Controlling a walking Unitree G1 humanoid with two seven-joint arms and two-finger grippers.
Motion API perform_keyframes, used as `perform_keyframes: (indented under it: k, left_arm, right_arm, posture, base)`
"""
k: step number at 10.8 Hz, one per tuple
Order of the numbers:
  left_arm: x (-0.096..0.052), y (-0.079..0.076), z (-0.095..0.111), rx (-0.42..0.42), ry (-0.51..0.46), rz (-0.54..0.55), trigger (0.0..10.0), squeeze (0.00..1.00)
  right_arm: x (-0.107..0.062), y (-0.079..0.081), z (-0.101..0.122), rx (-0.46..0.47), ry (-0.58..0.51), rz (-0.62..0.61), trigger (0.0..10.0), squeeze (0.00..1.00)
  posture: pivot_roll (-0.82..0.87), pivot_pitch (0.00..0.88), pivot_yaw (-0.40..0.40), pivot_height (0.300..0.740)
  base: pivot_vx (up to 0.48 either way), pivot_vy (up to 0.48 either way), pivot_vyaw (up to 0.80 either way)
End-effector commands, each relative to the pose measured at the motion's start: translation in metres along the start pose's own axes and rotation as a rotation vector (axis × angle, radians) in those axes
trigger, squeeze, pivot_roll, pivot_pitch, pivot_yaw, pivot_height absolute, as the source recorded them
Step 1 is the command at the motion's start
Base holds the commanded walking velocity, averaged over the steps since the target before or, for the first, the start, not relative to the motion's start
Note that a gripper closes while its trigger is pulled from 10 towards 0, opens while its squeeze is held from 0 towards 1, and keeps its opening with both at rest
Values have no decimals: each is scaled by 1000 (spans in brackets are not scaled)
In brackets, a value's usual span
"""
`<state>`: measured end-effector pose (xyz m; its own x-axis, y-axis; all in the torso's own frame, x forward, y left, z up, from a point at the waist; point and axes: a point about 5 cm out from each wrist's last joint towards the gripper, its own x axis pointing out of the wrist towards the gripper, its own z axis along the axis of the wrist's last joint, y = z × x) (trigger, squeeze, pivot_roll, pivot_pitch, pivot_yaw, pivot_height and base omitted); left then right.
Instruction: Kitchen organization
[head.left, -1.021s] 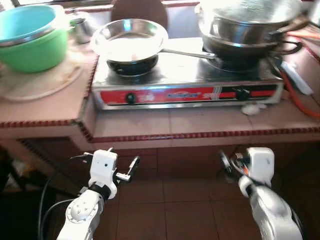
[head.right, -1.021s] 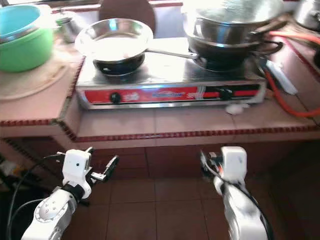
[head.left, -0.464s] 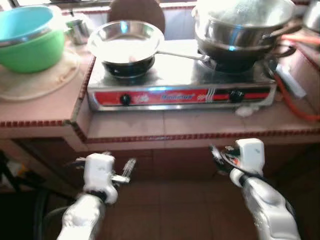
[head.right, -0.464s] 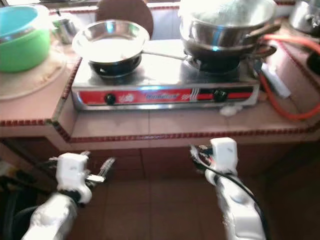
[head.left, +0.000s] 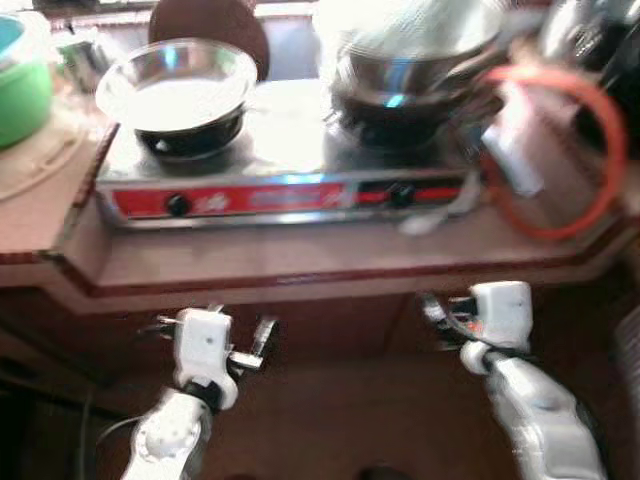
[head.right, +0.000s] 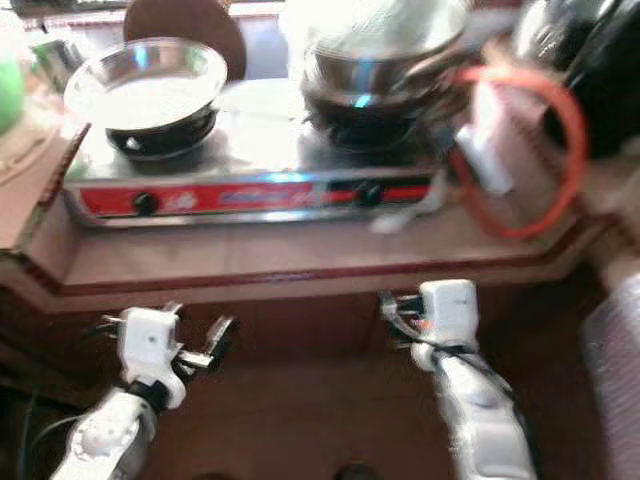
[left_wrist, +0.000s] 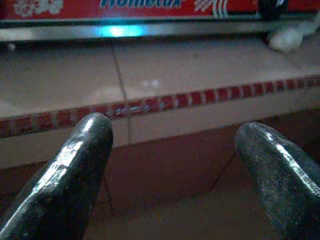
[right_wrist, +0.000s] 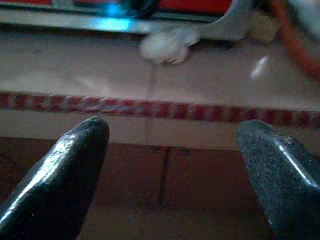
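I count one two-burner stove (head.left: 280, 185) with two knobs, one steel pan (head.left: 178, 82) and stacked pots (head.left: 415, 60) on a tiled counter (head.left: 300, 262), above and ahead of both grippers. My left gripper (left_wrist: 170, 170) and right gripper (right_wrist: 175, 170) hang below the counter edge, fingers spread apart, empty. One orange hose (head.left: 560, 150) loops beyond the right gripper; brown tile floor (head.left: 340, 420) below.

This is a home kitchen: a two-burner gas stove (head.left: 290, 180) sits on a tiled surface (head.left: 300, 265), carrying a steel pan (head.left: 178, 85) and stacked pots (head.left: 410, 60) (blurred), with an orange gas hose (head.left: 560, 150) looping alongside.
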<state>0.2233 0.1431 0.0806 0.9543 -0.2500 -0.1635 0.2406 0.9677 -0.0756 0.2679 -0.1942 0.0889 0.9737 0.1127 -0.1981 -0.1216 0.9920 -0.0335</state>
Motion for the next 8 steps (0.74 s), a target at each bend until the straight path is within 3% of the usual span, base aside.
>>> perform_keyframes:
  k: [1, 7, 8]
  left_arm:
    - [-4, 10, -3, -14, 15, 51, 10000, 0]
    - [-3, 11, 11, -33, -39, 120, 10000, 0]
    - [-4, 12, 9, -32, -33, 124, 10000, 0]
  right_arm:
    - [-1, 10, -2, 11, 5, 27, 10000, 0]
    - [0, 15, 2, -9, -6, 67, 10000, 0]
    - [2, 16, 2, -4, -2, 73, 10000, 0]
  posture:
    - [-133, 166, 3, 740]
    - [-117, 166, -9, 740]
    - [-113, 162, -9, 740]
  base:
    - [0, 0, 0]
    - [0, 0, 0]
    - [0, 0, -506]
